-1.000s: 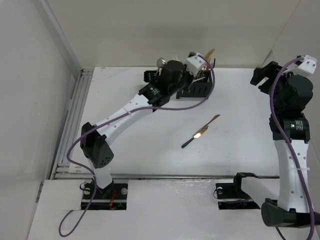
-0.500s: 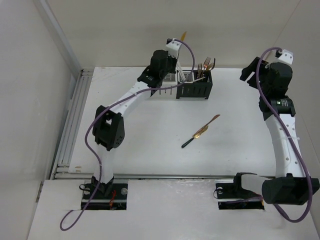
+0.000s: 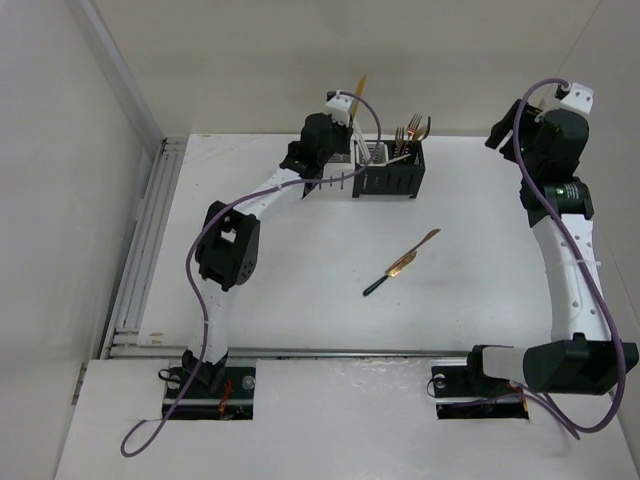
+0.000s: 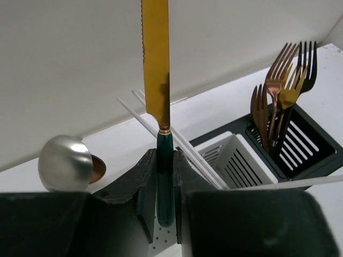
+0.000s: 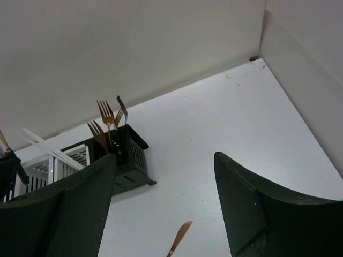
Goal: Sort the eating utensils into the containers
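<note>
Left claw [image 4: 165,187]: closed on the dark handle of a gold knife [image 4: 155,64], with the blade pointing straight up.
Change: over the last second I swung this arm from the right end of the holders [image 3: 390,180] toward the left part of the row. The blade went from leaning to upright.
Knife position: above the holders at the far edge of the bench [image 3: 250,280], not yet inside any compartment. I could not tell which compartment lay directly beneath.
Holder contents: forks [image 4: 278,80] stood in the black end holder, white chopsticks [image 4: 179,136] in the white one beside it, and a spoon [image 4: 64,163] farther left.
Right claw [image 5: 161,214]: jaws wide apart and holding nothing. I kept it at the far right, away from the holders.
Left over: two more knives [image 3: 402,262] lay together mid-bench, well apart from the holders.
Meaning: I judged the held knife close to its drop. After it, only the mid-bench two seemed left to fetch.
</note>
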`<act>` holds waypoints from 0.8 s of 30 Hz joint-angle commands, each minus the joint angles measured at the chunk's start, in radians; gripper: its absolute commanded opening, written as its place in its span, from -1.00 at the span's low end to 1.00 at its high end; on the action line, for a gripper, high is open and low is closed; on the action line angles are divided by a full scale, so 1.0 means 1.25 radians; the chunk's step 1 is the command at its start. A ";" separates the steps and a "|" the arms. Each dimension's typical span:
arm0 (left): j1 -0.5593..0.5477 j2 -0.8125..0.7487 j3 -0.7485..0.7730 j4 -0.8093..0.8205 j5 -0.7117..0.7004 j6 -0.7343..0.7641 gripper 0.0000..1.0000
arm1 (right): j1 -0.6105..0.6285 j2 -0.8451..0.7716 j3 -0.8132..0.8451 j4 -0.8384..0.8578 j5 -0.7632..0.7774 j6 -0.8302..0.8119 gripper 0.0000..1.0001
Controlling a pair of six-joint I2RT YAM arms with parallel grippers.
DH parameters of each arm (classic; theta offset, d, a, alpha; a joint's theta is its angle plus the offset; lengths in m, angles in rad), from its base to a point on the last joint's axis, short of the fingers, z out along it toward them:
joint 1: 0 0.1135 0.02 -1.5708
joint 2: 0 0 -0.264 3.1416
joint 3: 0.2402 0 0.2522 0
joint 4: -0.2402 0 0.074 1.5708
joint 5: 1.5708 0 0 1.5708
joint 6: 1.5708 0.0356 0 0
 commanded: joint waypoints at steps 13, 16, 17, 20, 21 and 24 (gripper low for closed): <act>0.000 -0.008 -0.177 0.224 -0.011 0.034 -1.00 | -0.004 -0.002 0.073 -0.007 0.029 -0.054 0.56; 0.000 -0.016 -0.234 0.274 -0.030 0.034 -1.00 | -0.004 -0.010 0.073 -0.007 0.029 -0.054 0.56; 0.000 -0.016 -0.234 0.291 -0.037 0.043 -1.00 | -0.004 -0.010 0.073 -0.007 0.029 -0.054 0.56; 0.000 -0.007 -0.227 0.291 -0.037 0.055 -1.00 | -0.004 -0.017 0.073 -0.014 0.029 -0.061 0.56; 0.000 0.003 -0.219 0.291 -0.037 0.063 -1.00 | -0.004 -0.017 0.073 -0.014 0.029 -0.061 0.56; 0.000 0.010 -0.197 0.278 -0.037 0.063 -0.69 | -0.004 -0.017 0.088 -0.029 0.029 -0.068 0.59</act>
